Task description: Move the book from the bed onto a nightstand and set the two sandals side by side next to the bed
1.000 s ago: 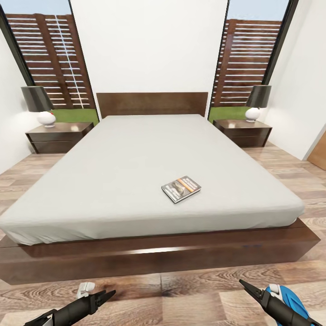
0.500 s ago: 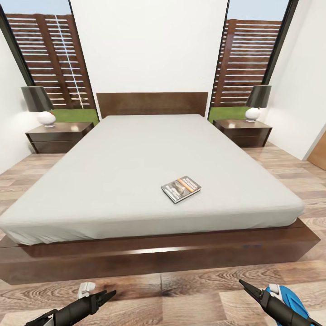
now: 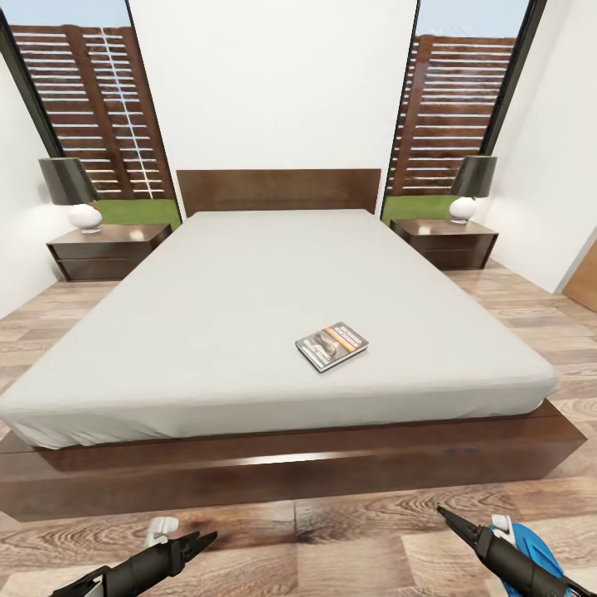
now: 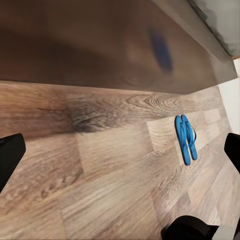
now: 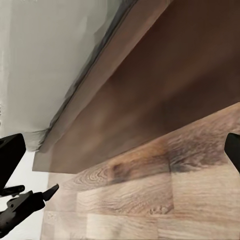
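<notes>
My right gripper (image 3: 452,521) hangs with jaws apart and empty, as does my left gripper (image 3: 199,541). The book (image 3: 332,346) lies flat on the bed (image 3: 207,332), toward eleven o'clock from my right gripper, the nearer one, its long side slanting toward two o'clock. The sandals (image 4: 186,138) lie together on the floor by the bed.

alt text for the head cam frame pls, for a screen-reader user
A small book lies flat on the grey mattress of a large bed with a dark wooden frame, nearer the foot and right of centre. A nightstand with a lamp stands on each side of the headboard. At the bottom edge, both pincers, left and right, hang over the wood floor, a blue sandal behind the right one.
</notes>
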